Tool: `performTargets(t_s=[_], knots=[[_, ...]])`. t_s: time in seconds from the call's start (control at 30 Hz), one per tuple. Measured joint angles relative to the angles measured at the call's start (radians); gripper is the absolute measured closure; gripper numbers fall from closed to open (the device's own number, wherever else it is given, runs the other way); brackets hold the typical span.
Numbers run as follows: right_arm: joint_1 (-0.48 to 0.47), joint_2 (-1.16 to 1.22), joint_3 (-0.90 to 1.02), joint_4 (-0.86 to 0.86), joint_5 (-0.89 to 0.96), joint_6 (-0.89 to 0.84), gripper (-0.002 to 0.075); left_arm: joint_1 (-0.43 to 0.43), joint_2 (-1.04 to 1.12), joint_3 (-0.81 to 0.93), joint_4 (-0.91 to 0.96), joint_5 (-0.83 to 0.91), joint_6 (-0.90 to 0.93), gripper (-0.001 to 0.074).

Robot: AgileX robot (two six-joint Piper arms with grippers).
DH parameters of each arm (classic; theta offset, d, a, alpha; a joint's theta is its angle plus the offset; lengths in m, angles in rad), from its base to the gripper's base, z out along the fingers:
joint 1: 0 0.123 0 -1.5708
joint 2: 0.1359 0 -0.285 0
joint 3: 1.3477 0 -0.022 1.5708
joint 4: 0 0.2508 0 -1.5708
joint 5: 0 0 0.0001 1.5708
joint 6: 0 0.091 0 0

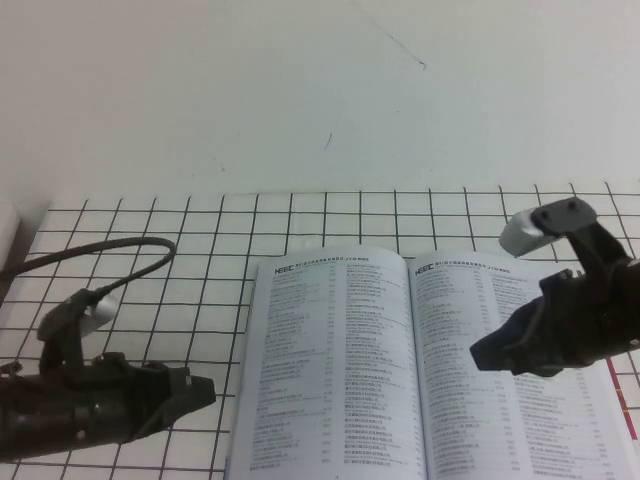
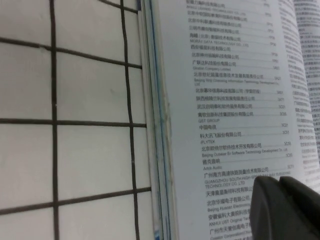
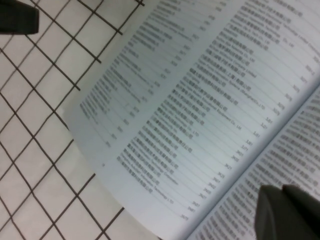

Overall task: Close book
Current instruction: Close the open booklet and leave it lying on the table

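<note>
An open book (image 1: pixel 340 370) with dense printed lists lies flat on the grid-lined table, both pages facing up. My left gripper (image 1: pixel 205 388) is low at the front left, its tip just short of the book's left edge. In the left wrist view its tip (image 2: pixel 277 182) hangs shut over the left page (image 2: pixel 225 90), holding nothing. My right gripper (image 1: pixel 480 355) hovers over the right page, pointing towards the spine. In the right wrist view its tip (image 3: pixel 280 191) is shut and empty above the pages (image 3: pixel 190 110).
The white table (image 1: pixel 150 300) carries a black grid. A black cable (image 1: pixel 130 248) loops behind the left arm. A pink cover edge (image 1: pixel 630 412) shows under the book's right side. A plain white wall stands at the back.
</note>
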Motion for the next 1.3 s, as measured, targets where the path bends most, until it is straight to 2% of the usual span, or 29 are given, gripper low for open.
performTargets(t_s=[0.2,0.5,1.0,1.3], knots=[[0.021,0.129,-0.025,-0.002,-0.03,-0.019,0.0729,0.0,0.215,-0.004,-0.12,0.084,0.207,0.0738],[0.021,0.29,-0.043,-0.002,-0.095,-0.049,0.0729,0.0,0.402,-0.04,-0.139,0.131,0.283,0.0738],[0.021,0.333,-0.052,-0.016,-0.111,-0.057,0.0729,0.002,0.432,-0.061,-0.146,0.161,0.322,0.0738],[0.021,0.371,-0.061,-0.031,-0.11,-0.052,0.0729,0.059,0.442,-0.061,-0.146,0.242,0.33,0.0738]])
